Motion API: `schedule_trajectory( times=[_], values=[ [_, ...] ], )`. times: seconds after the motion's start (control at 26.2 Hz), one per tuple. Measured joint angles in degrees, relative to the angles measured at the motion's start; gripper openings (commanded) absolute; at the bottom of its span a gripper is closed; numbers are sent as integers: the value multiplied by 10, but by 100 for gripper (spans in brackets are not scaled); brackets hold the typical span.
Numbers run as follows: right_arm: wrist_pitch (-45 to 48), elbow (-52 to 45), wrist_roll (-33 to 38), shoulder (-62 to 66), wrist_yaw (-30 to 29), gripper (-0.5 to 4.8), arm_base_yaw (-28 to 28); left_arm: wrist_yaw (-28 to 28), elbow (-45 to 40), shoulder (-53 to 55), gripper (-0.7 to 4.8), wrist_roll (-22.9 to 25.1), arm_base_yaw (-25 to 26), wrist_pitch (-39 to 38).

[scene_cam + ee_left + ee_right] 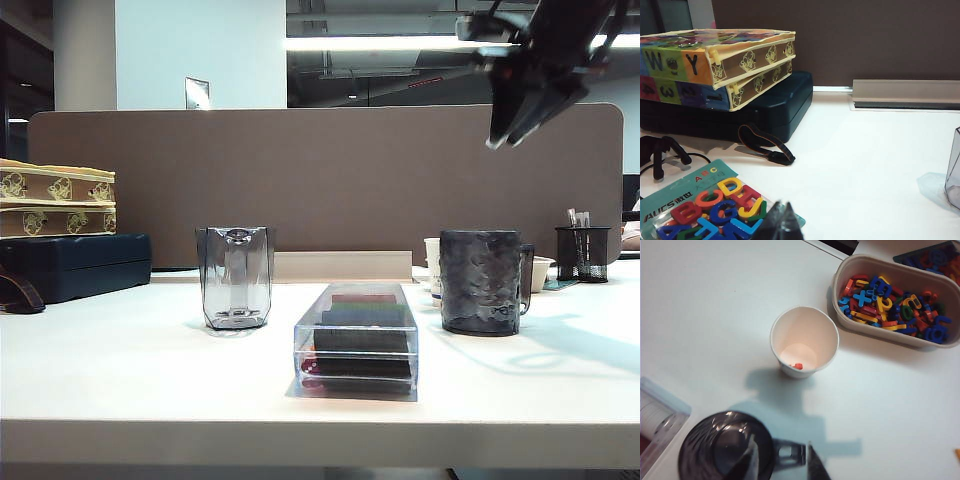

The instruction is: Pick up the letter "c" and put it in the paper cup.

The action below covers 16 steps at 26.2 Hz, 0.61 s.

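The right gripper (780,460) hangs high above the table with its fingers apart and nothing between them; directly beneath it stands the dark mug (727,447), and a little beyond that, the white paper cup (804,341). At the bottom of that cup, against the near wall, lies a small orange-red piece (798,366), which I judge to be the letter "c" (only a sliver shows, too small to read its shape). If so, the drop is made and the step in hand is the retreat.

Doing that well means lifting the right gripper straight up and away, its open fingers kept well clear of the cup's rim, since a light paper cup would tip at a nudge. The tub of plastic letters (895,302) sits beyond the cup and off to one side, well apart from the gripper, and needs no attention.

In the exterior view the right gripper (508,128) hangs high over the dark mug (484,281).

The left gripper (781,220) is held well above the table by a packet of coloured letters (710,205), its dark fingertips together as far as the sliver in view shows. It is far from the cup and has no part in this step.
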Motion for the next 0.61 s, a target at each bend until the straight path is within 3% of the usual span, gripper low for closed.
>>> schedule_trajectory(
  times=[0.61],
  values=[
    [-110,0,22,-169,0,121,17,0,0,0,-6,0,0,0]
  ],
)
